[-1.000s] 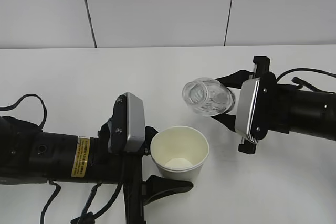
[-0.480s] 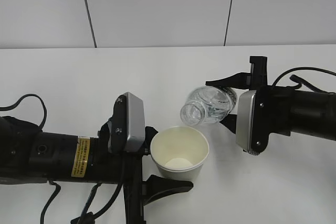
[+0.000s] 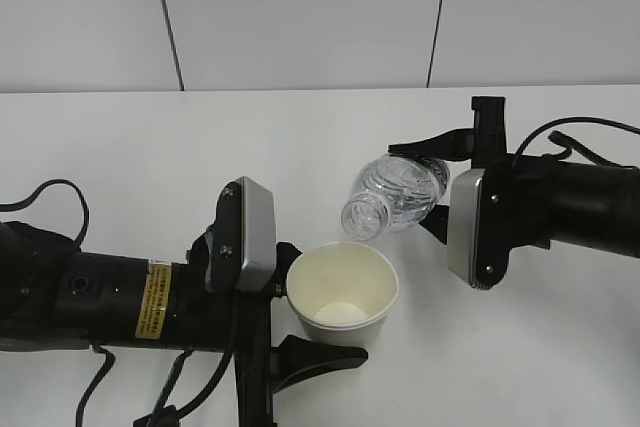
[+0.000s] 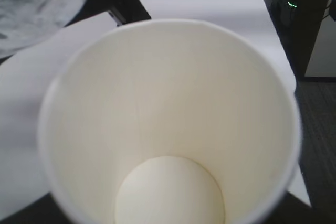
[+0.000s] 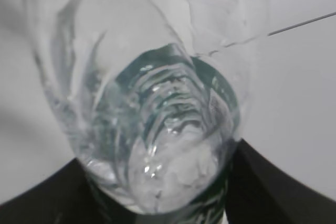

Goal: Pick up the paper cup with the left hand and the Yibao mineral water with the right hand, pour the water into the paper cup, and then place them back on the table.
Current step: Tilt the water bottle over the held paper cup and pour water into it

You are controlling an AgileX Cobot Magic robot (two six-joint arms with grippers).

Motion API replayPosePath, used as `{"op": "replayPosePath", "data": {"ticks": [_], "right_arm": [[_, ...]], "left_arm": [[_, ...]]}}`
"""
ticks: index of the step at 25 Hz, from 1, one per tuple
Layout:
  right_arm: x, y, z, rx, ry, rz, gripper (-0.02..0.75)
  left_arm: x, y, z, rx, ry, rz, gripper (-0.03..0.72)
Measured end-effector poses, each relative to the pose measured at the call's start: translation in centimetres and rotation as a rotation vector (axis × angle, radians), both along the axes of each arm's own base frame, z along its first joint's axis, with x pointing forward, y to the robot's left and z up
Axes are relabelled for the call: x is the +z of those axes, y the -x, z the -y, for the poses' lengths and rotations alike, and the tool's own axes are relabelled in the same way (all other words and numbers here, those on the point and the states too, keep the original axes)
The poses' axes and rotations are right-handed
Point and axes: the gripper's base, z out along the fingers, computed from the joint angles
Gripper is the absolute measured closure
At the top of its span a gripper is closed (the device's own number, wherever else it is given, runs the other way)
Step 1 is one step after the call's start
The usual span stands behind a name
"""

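The cream-white paper cup (image 3: 342, 292) stands upright with its mouth open, showing a pale bare bottom inside. Just above and to its right, the clear ribbed water bottle (image 3: 393, 193) with a dark green label is tipped over, its uncapped mouth pointing down towards the cup's rim.

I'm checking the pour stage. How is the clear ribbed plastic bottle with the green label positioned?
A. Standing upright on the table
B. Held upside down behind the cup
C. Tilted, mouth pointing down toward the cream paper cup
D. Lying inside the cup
C: the clear ribbed plastic bottle, clamped in the right gripper, tilts its open mouth toward the cream paper cup.
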Motion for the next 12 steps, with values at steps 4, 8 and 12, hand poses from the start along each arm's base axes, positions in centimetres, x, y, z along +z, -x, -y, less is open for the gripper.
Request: {"op": "replayPosePath", "data": {"ticks": [4,8,12], "right_arm": [[0.37,-0.26,-0.05,0.002,-0.001,0.016,0.325],[0.46,-0.36,-0.06,0.003,0.004,0.024,0.325],[0.65,-0.32,-0.05,0.009,0.019,0.044,0.325]], "left_arm": [[-0.06,0.17,0.00,-0.022,-0.008,0.005,0.255],[-0.06,0.18,0.00,-0.023,-0.007,0.005,0.255],[-0.04,0.16,0.00,-0.021,-0.005,0.005,0.255]]}}
